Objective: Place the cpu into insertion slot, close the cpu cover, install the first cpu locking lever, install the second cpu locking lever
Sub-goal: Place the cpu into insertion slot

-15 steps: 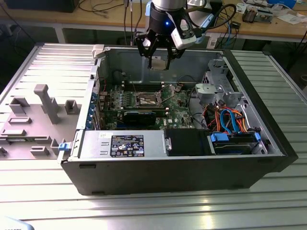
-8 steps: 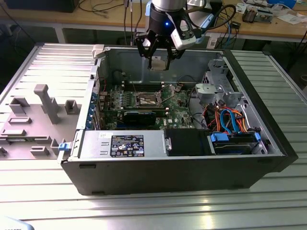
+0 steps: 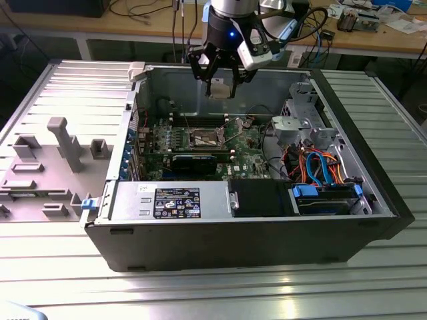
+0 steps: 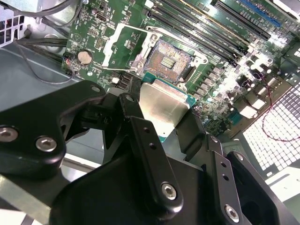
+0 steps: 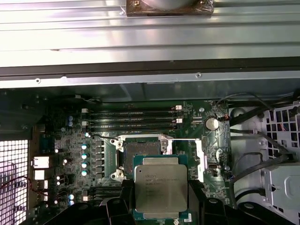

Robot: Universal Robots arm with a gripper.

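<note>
CPU (image 5: 161,190): clamped by its edges in my gripper (image 3: 219,88), metal top up and level; judged so it can seat flat. Position: hanging above the motherboard (image 3: 248,157), beside the insertion slot (image 5: 140,151), not in it. Slot bare, contacts exposed. CPU cover (image 4: 108,44) stands swung open on the coin-cell (image 5: 212,123) side, keeping access free. Board lies in an open PC case (image 3: 267,227). Insertion not yet done.

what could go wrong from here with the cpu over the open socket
The gripper holds the cpu by its edges, above the board; a slip could drop it. The insertion slot lies open, its contacts bare in the second wrist view, so lowering the cpu off-centre or tilted might bend them.
</note>
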